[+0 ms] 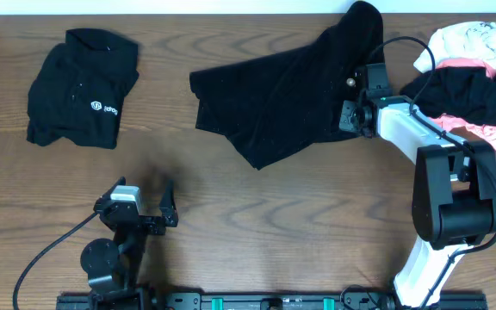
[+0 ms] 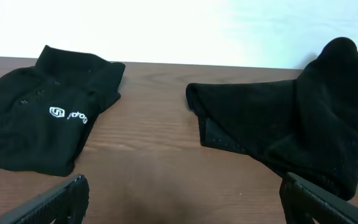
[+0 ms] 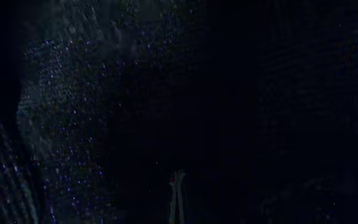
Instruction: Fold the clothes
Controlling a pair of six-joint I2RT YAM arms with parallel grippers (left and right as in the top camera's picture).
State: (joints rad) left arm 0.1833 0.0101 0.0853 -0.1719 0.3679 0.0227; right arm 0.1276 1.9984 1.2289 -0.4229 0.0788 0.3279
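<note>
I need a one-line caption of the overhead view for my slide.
Right gripper shut on spread black garment; left gripper open near folded logo garment.

A black shirt (image 1: pixel 83 86) lies far left, folded into a compact, roughly square bundle, with its small white logo facing up near its right edge. Well apart from it, at the far centre, a larger black garment (image 1: pixel 265 103) is spread out unfolded and rumpled, slanting from near left to far right. Its right end rises in a drooping peak, and up close the cloth shows faint pale specks. At the far right is a loose heap: a white piece (image 1: pixel 472 41) farthest, a pink one (image 1: pixel 461 65) under it, a black one (image 1: pixel 476 95) nearer, and pink showing again at the near edge.
</note>
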